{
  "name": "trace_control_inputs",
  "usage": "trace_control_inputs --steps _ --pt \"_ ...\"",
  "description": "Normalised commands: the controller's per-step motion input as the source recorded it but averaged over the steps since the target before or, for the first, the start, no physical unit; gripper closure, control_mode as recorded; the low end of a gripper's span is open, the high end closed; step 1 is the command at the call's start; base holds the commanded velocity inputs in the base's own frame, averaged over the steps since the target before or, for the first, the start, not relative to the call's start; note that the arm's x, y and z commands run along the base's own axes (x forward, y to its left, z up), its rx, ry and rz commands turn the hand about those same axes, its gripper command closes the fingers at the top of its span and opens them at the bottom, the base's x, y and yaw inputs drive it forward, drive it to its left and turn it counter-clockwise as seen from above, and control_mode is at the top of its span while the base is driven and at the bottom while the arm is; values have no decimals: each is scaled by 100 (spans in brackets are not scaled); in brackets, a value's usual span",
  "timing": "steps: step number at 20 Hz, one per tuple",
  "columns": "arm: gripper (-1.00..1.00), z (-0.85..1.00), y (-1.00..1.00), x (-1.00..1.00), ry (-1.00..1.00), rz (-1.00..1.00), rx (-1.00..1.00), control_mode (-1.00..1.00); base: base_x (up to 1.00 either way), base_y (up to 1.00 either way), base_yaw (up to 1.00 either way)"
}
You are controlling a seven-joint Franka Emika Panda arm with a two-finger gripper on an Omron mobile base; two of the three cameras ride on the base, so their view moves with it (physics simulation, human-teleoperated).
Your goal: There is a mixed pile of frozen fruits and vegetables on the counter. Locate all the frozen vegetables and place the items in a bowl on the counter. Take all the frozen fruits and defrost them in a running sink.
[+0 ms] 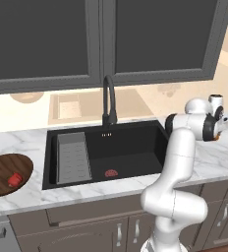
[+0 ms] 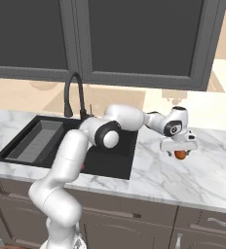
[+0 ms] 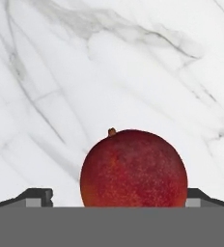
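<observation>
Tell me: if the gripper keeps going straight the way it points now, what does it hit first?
Probably the orange-red round fruit, sitting between the open gripper fingertips; below it the marble counter. Depth is unclear.

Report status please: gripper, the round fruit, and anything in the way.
Gripper open, jaws either side of the orange-red fruit on the counter right of the sink. Red chunk in the bowl. Nothing blocking.

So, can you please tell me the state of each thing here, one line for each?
gripper: open, jaws on either side of the round fruit
round fruit: on the counter, between the open jaws
red chunk: lying in the bowl
bowl: upright on the counter, left of the sink
faucet: no water visible
sink: no food inside
upper cabinets: doors closed
</observation>
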Motion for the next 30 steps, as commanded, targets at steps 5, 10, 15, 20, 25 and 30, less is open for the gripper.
trace_control_inputs --steps 5,10,15,20,25,30 --pt "100 -19 0 -4 1 -8 3 -100 0 0 0" --pt "100 -7 10 0 -1 -10 3 -100 0 0 0" --pt "100 -2 39 -2 4 -1 1 -100 0 0 0" --pt "100 42 53 -17 4 15 0 -100 0 0 0" --pt "100 64 58 -31 1 21 -4 -100 0 0 0" --pt "100 45 49 -57 0 19 0 -100 0 0 0"
